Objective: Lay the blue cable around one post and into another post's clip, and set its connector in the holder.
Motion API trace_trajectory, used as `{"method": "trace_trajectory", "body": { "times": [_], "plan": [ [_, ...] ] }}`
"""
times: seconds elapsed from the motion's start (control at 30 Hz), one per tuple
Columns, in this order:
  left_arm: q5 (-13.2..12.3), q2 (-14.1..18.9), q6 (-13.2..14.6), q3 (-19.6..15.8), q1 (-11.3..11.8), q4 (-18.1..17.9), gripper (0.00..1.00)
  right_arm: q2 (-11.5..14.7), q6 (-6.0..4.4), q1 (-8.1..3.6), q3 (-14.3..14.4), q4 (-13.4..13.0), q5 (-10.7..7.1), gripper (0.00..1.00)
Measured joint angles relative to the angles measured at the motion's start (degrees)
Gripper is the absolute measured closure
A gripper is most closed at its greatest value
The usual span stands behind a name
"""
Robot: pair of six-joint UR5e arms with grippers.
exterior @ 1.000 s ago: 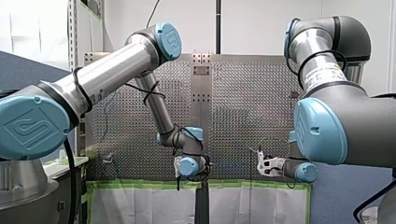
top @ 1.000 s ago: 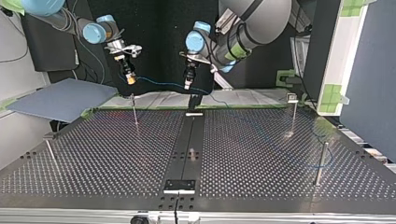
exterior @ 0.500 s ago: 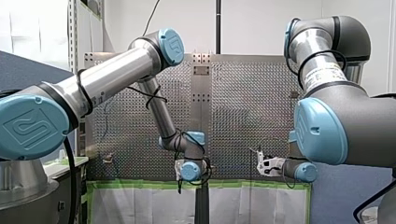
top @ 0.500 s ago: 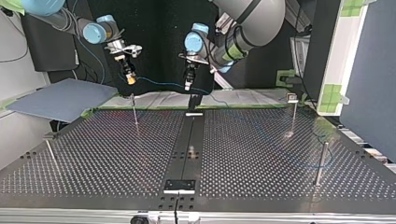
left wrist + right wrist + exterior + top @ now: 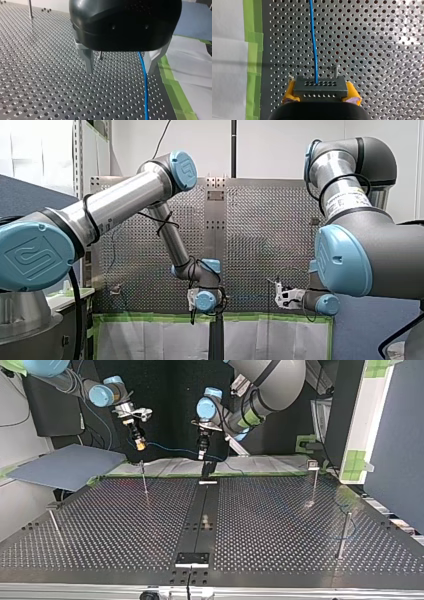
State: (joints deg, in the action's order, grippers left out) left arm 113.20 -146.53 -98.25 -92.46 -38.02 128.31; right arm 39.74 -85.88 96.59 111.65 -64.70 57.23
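My right gripper [image 5: 320, 94] has its yellow pads [image 5: 290, 92] shut on the dark grey connector [image 5: 319, 86]. The blue cable [image 5: 313, 37] leaves the connector and runs ahead over the perforated plate. In the top view my right gripper [image 5: 140, 445] hangs above a thin post [image 5: 144, 477], and the cable [image 5: 170, 450] sags across to my left gripper [image 5: 202, 454]. My left gripper [image 5: 120, 63] is open, with the cable [image 5: 145, 82] passing loosely between its fingers, close to one finger [image 5: 151, 60]. A dark gap between the white sheets shows just below my left gripper.
More posts stand on the plate: one with a clip top [image 5: 313, 480], one nearer the top view's right [image 5: 344, 532], one at its left [image 5: 54, 522]. A small bracket [image 5: 191, 559] sits on the centre strip. Green tape [image 5: 175, 90] marks the plate's edge.
My left arm has sunk slightly, bringing its open gripper a little lower over the cable. My right arm and the connector have not moved.
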Motion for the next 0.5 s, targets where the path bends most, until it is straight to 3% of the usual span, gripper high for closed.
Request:
{"method": "trace_trajectory", "body": {
  "times": [0.5],
  "plan": [
    [0.3, -0.1, 1.8, 0.0, 0.3, -0.6, 0.0, 0.0, 0.0, 0.19, -0.1, 0.1, 0.05, 1.0]
  ]
}}
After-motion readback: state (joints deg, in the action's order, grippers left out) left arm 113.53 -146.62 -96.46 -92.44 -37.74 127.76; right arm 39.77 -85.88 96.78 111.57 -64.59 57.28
